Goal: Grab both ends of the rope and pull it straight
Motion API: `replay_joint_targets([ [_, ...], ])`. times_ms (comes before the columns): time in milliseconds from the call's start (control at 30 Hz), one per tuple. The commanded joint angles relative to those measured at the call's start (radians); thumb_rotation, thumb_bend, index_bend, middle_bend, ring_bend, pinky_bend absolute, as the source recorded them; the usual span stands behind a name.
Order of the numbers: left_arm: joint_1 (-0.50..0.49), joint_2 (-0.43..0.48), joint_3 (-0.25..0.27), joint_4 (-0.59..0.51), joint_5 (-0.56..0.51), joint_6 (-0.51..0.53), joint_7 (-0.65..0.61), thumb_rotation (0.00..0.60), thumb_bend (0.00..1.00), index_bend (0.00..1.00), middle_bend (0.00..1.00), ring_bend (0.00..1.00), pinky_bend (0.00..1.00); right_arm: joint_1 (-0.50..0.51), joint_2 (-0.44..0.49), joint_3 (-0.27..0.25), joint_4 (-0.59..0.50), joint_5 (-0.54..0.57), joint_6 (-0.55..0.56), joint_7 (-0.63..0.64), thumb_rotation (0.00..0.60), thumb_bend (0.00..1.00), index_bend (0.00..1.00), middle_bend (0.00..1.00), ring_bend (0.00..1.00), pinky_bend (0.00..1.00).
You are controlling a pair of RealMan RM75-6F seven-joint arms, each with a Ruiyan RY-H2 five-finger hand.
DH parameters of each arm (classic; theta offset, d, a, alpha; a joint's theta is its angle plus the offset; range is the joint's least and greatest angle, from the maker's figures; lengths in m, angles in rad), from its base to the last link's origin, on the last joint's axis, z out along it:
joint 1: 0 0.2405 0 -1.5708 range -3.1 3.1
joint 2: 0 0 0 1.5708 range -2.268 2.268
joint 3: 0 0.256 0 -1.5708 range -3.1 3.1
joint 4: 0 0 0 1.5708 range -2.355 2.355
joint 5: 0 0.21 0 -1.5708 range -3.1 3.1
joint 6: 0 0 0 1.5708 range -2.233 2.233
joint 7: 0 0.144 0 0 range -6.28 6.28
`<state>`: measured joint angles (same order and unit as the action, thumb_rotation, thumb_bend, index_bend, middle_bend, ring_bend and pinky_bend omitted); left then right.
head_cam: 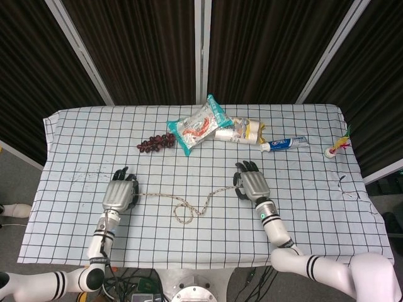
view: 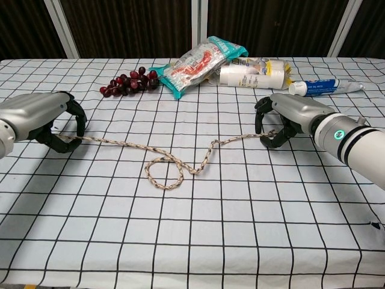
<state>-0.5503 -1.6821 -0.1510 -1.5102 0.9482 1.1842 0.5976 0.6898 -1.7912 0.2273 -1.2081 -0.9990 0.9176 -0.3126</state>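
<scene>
A beige braided rope (view: 120,143) lies slack across the checked tablecloth (view: 192,229), with a loop (view: 163,172) in its middle; the head view shows the same rope (head_cam: 189,209). My left hand (view: 45,120) (head_cam: 121,194) rests on the cloth with its fingers curled around the rope's left end. My right hand (view: 287,114) (head_cam: 252,185) is palm down at the rope's right end, and its curled fingers and thumb pinch that end against the cloth.
Behind the rope lie a bunch of dark grapes (view: 127,82), a snack packet (view: 201,63), a white bottle (view: 252,73) and a toothpaste tube (view: 325,87). A small coloured toy (head_cam: 337,148) sits near the table's right edge.
</scene>
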Motion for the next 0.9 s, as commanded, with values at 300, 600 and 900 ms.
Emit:
replay_joint_targets([
  [300, -0.001, -0.001, 0.001, 0.002, 0.0, -0.002, -0.001, 0.6, 0.4, 0.57, 0.26, 0.0, 0.1, 0.0, -0.004, 0.001, 0.008, 0.008, -0.001, 0.0, 0.6, 0.36, 0.54, 0.13, 0.0, 0.0],
  [600, -0.001, 0.0, 0.001, 0.001, 0.002, -0.001, -0.004, 0.6, 0.4, 0.57, 0.26, 0.0, 0.1, -0.005, -0.007, 0.002, 0.014, -0.001, 0.009, 0.015, 0.6, 0.36, 0.59, 0.14, 0.0, 0.0],
  [900, 0.007, 0.012, 0.003, -0.005, 0.013, 0.006, -0.02, 0.6, 0.4, 0.57, 0.26, 0.0, 0.1, -0.041, 0.015, -0.007, -0.026, -0.028, 0.056, 0.047, 0.6, 0.38, 0.59, 0.15, 0.0, 0.0],
])
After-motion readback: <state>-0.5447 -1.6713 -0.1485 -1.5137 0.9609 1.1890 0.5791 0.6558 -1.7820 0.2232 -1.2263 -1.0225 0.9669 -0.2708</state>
